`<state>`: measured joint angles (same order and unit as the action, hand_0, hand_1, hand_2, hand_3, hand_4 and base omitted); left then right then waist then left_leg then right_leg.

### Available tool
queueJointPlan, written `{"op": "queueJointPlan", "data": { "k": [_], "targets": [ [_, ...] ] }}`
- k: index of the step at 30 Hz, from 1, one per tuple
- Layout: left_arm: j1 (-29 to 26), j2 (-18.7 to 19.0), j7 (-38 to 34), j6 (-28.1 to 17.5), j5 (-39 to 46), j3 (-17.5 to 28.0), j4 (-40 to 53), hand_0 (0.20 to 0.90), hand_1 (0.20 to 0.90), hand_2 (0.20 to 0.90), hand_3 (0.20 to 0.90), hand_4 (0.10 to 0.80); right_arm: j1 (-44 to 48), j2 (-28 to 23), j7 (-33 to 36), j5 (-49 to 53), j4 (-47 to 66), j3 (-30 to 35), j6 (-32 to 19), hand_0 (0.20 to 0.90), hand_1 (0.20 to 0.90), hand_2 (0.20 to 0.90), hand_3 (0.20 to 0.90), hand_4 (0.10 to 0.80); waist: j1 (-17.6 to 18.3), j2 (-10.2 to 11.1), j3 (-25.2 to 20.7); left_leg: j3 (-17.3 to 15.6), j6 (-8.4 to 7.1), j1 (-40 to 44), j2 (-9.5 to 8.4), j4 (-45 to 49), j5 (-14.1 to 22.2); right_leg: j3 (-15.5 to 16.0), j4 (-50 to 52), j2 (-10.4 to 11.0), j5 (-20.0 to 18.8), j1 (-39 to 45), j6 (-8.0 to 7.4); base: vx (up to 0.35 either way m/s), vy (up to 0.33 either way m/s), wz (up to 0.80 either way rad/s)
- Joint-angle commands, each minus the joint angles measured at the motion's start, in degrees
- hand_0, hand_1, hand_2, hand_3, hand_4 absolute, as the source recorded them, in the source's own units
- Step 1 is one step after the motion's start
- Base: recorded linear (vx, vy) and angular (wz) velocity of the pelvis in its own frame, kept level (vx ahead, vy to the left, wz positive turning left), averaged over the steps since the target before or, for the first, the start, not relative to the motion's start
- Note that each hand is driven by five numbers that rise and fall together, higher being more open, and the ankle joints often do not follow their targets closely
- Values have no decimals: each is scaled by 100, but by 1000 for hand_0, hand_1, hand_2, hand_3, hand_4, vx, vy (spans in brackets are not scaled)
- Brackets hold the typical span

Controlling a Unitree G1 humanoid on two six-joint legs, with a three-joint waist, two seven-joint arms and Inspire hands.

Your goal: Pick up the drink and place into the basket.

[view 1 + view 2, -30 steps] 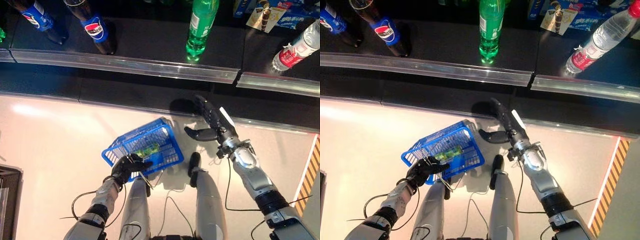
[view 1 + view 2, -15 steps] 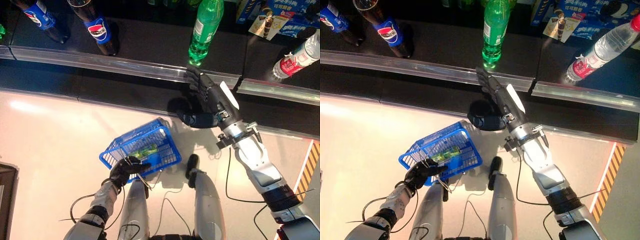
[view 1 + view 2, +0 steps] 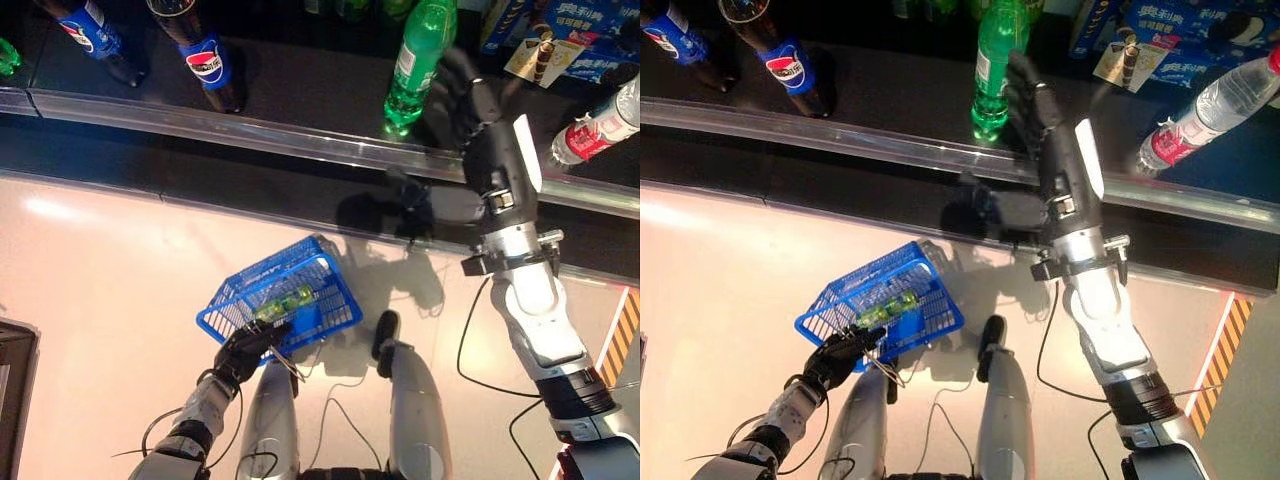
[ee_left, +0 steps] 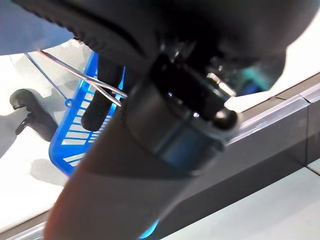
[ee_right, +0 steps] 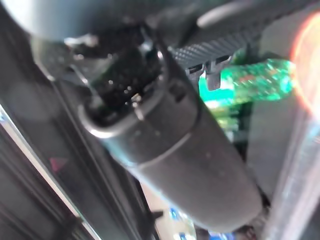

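A green bottle (image 3: 416, 58) stands upright on the dark shelf, behind its metal rail. My right hand (image 3: 488, 150) is raised to the shelf just right of the bottle, open, with straight fingers close beside it and the thumb (image 3: 425, 198) held out below the rail. The bottle also shows past the fingers in the right wrist view (image 5: 247, 82). My left hand (image 3: 243, 350) is shut on the thin wire handles (image 4: 82, 76) of the blue basket (image 3: 318, 275), which hangs low at the left. A green drink (image 3: 283, 302) lies inside the basket.
Cola bottles (image 3: 205, 62) stand on the shelf at the left, a clear bottle with a red label (image 3: 598, 122) at the right, and snack boxes (image 3: 575, 25) behind. The metal rail (image 3: 250, 135) runs along the shelf's front. Striped floor tape (image 3: 625, 340) lies at the right.
My right hand has risen from just below the shelf's front edge up to the shelf and now stands beside the green bottle. The blue basket stays hanging in my left hand.
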<state>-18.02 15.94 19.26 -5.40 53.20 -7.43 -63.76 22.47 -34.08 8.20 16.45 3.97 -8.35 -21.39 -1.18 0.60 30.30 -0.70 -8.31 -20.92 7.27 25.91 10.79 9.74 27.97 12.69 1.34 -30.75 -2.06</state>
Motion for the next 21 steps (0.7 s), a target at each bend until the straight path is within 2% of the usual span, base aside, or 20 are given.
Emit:
{"op": "queueJointPlan", "data": {
  "k": [1, 14, 21],
  "targets": [
    [806, 323, 312, 37, 5, -59, 408, 300, 300, 300, 200, 100, 362, -22, 328, 298, 1022, 651, -727, 900, 900, 900, 900, 800, -6, 100, -136, 67, 327, -136, 122, -143, -584, -183, -269, 371, 161, 700, -574, 0, 0, 0],
    [773, 305, 223, 107, -53, -184, 477, 300, 300, 300, 200, 100, 600, 75, 470, 609, 789, 685, -614, 900, 900, 900, 900, 800, -83, 70, -75, 80, 338, -79, 98, -172, -609, -75, -394, 398, 127, 866, -546, 7, -2, 1],
    [731, 336, 235, 207, -150, -261, 492, 300, 300, 300, 200, 100, 870, 52, 405, 878, 370, 591, -261, 900, 900, 900, 900, 800, -148, 41, -51, 99, 341, -56, 78, -135, -585, -35, -438, 418, 137, 959, -529, 16, -4, 0]
  ]
}}
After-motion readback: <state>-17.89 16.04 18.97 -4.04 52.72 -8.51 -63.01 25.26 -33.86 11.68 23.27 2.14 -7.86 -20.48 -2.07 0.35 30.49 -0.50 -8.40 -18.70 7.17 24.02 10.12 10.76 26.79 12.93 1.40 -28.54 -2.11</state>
